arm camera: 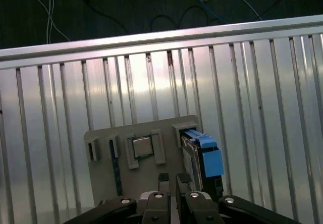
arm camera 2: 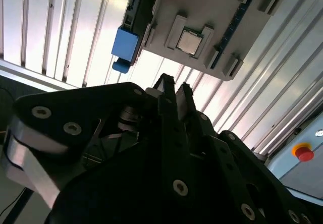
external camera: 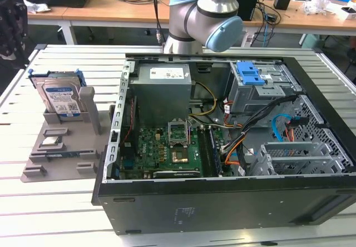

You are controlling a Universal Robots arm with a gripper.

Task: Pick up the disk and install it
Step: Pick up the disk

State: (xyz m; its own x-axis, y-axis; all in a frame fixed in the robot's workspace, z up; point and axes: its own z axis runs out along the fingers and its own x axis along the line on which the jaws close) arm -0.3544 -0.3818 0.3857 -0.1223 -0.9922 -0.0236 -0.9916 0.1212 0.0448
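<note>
- While the end effector (arm camera: 172, 179) hangs over the grey holder (arm camera: 103, 178), its fingers (arm camera 2: 167, 95) sit drawn together with just a slit between them, gripping nothing. Both wrist views agree.
- Just past the fingertips: small square chip (arm camera: 142, 147), flat in its pocket. Not the target.
- Beside the chip, at the holder's end: the disk (arm camera: 193, 156), standing on edge in a slot, untouched.
- Exterior view: disk (external camera: 60, 99) has its label facing the camera and a blue bracket along its upper edge. It stands well to that view's left of the computer case (external camera: 222, 205).
- Risk, judged: the end effector lines up nearer the gap between chip and disk than over the disk. A straight descent from here would likely strike the slot wall or the chip pocket.
- Risk: at this finger spacing the pads cannot straddle the disk. They would press on the bracket's top and could wedge the disk in its slot.
- Risk: a grip on the plastic bracket alone may slip or let the disk swing.
- Under it all: slatted metal bench (arm camera: 242, 82). The holder looks merely laid on it, so a sideways shove may slide it.
- Farthest: drive cage (external camera: 261, 91) with a blue latch inside the case, cables (external camera: 278, 110) looping just beside it. Snag hazard for a carried disk.
</note>
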